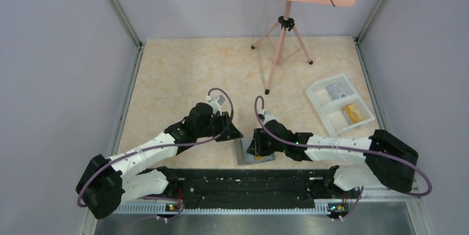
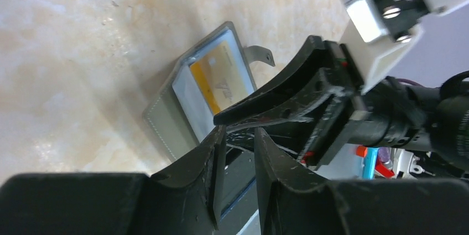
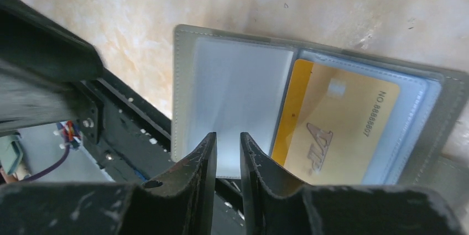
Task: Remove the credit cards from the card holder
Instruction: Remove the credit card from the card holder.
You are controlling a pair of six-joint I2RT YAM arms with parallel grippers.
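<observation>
Black two-finger right gripper (image 3: 227, 138) sits closest in its wrist view. Its jaws are nearly together with only a slit between them, and the tips are over the near edge of the holder's pale blue-grey translucent pocket (image 3: 238, 91). Can't tell whether they touch or pinch it. Black left gripper (image 2: 239, 132) hangs just beside the holder, jaws slightly apart, nothing between them that I can see.

Location: small dark grey folding card holder (image 1: 242, 152) lies open, inside up, on the beige marbled table (image 1: 182, 74), close to the near edge and between the two grippers.

Progress, my read: partly done. White compartmented plastic tray (image 1: 327, 109), well apart to the right, has what look like one pale grey card (image 1: 335, 89) and one yellow-orange card (image 1: 354, 113) in separate compartments. I count those as out. One yellow-orange credit card (image 3: 337, 124) marked VIP sits in the holder's other pocket, so that one is left. The pocket under the right tips looks empty. Can't tell if anything hides behind the VIP card.

Orientation: holder's long axis runs roughly left-right along the near table edge. The empty half is toward the left arm and the card half toward the right arm, with the grey snap tab (image 2: 261, 53) sticking out from the card end. The card's number line runs across that axis, so I judge its long side points near-to-far. A bare bright strip shows on the fold side, so the pocket mouth probably faces the fold.
</observation>
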